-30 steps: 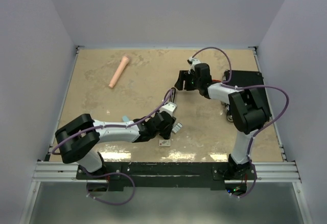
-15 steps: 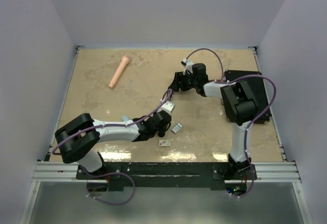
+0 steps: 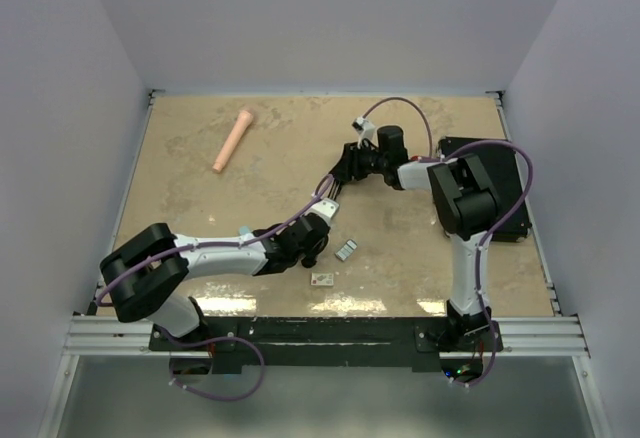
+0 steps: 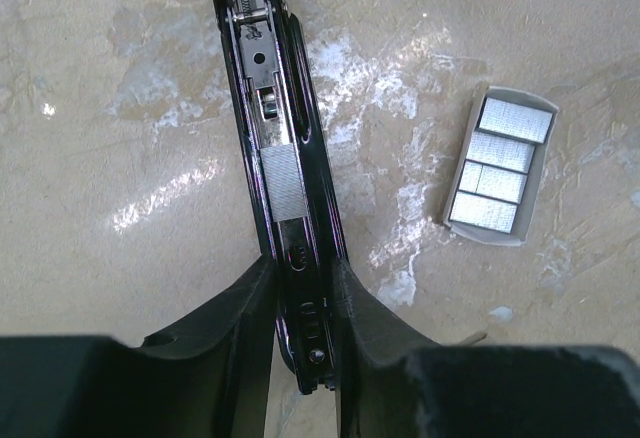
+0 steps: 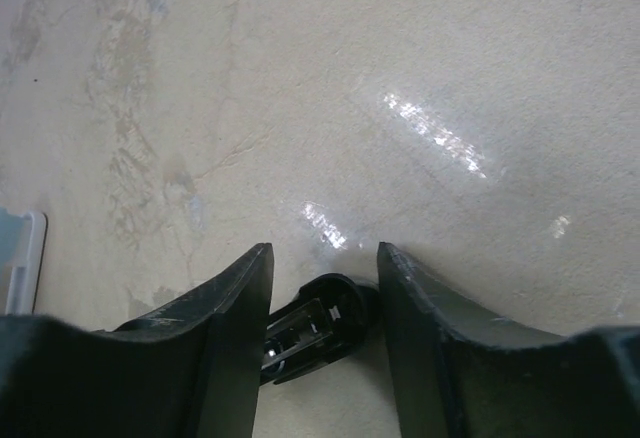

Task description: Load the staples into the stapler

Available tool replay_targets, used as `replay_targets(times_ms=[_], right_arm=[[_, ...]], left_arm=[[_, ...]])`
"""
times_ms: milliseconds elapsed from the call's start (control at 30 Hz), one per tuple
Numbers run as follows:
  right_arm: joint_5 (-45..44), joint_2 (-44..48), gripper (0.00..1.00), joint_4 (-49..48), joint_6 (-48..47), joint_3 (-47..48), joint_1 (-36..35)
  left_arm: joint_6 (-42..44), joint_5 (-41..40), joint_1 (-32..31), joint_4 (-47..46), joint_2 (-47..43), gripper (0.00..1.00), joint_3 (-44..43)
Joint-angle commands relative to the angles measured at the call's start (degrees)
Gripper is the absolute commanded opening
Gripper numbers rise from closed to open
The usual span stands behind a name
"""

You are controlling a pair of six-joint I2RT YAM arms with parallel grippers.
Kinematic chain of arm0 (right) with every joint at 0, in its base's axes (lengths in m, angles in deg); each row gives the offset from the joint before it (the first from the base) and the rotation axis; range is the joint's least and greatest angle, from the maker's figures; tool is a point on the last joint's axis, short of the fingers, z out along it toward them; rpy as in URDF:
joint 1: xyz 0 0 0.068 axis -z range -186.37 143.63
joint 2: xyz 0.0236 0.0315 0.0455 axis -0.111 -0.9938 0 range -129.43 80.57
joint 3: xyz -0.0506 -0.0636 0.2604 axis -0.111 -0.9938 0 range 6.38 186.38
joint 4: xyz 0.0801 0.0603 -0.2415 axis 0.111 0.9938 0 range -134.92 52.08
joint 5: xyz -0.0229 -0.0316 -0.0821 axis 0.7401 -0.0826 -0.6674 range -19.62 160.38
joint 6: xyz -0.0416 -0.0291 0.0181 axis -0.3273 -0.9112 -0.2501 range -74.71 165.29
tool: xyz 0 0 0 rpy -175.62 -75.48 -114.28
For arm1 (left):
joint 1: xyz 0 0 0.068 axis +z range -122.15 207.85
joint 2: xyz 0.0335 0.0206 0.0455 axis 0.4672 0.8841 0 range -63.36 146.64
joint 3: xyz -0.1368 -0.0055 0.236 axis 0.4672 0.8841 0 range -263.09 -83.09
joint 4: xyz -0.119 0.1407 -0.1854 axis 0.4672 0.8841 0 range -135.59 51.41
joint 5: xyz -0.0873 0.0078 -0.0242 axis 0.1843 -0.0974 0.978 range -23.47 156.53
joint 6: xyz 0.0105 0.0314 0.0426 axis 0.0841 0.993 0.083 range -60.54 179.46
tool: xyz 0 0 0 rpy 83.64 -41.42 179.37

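Note:
The black stapler lies flat on the table with its magazine open, a silver strip of staples sitting in the channel. My left gripper is shut on the stapler's near end, both fingers pressed against its sides. From above, the stapler runs between my left gripper and my right gripper. My right gripper stands open around the stapler's far end, with a gap on the right side. The grey-blue staples tray and the small white box lie beside my left gripper.
A pink cylinder lies at the back left of the beige table. A black slab sits at the right edge under the right arm. A small pale blue piece rests beside the left forearm.
My left gripper has closed on the stapler's near end. The right gripper has slid left to the stapler's far end and its fingers have narrowed; the right elbow has swung back.

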Motion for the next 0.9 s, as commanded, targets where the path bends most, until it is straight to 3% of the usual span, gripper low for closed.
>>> replay_targets(times_ms=[0,100,400,633,867], right_arm=[[5.81,3.09,0.43,1.13,0.87,-2.34,-0.97],[5.99,6.43,0.33,1.13,0.6,-3.92,-0.97],[4.85,16.35,0.3,2.35,-1.41,-8.05,-2.64],[-7.0,22.6,0.31,3.67,-6.16,-14.02,-10.44],[-16.15,27.0,0.31,-3.08,-7.13,-22.9,-15.99]], left_arm=[[0.92,1.77,0.78,-0.09,-1.06,0.08,0.08],[0.48,1.77,1.13,0.09,-0.8,0.07,-0.45],[-0.22,1.42,1.83,-0.26,0.25,0.03,-2.64],[-0.31,-1.47,2.01,-5.09,0.87,0.04,-2.65],[-0.57,-3.94,1.92,-11.07,-1.15,0.04,0.86]])
